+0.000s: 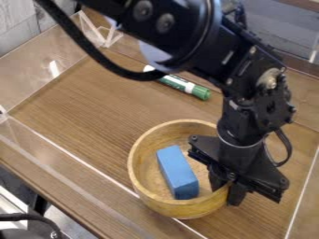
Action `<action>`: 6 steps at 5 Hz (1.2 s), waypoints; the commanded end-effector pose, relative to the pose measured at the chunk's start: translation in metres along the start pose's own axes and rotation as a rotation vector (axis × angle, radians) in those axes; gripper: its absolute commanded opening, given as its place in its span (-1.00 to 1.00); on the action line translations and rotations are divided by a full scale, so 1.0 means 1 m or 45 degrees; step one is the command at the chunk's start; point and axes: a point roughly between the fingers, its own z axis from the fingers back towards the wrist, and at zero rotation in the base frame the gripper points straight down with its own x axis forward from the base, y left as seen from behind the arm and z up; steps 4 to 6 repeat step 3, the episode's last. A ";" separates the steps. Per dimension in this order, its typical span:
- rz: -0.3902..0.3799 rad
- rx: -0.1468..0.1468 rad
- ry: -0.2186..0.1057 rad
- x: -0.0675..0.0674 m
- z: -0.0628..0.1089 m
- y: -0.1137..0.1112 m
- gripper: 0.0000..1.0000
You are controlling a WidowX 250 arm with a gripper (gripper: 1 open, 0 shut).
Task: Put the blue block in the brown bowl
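Wooden tabletop (88, 103), marker pen (187, 88) behind brown bowl (147, 154), blue block (177, 172) inside, jaws parted

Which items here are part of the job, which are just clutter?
Job:
- block, lying inside the bowl
- bowl
- gripper, open, over the bowl's right rim

Clutter:
- marker, on the table behind the bowl
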 end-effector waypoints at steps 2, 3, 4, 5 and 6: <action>0.005 -0.045 -0.077 0.013 0.015 -0.002 -1.00; -0.001 -0.048 -0.075 0.013 0.015 -0.002 -1.00; -0.001 -0.048 -0.075 0.013 0.015 -0.002 -1.00; -0.001 -0.048 -0.075 0.013 0.015 -0.002 -1.00; -0.001 -0.048 -0.075 0.013 0.015 -0.002 -1.00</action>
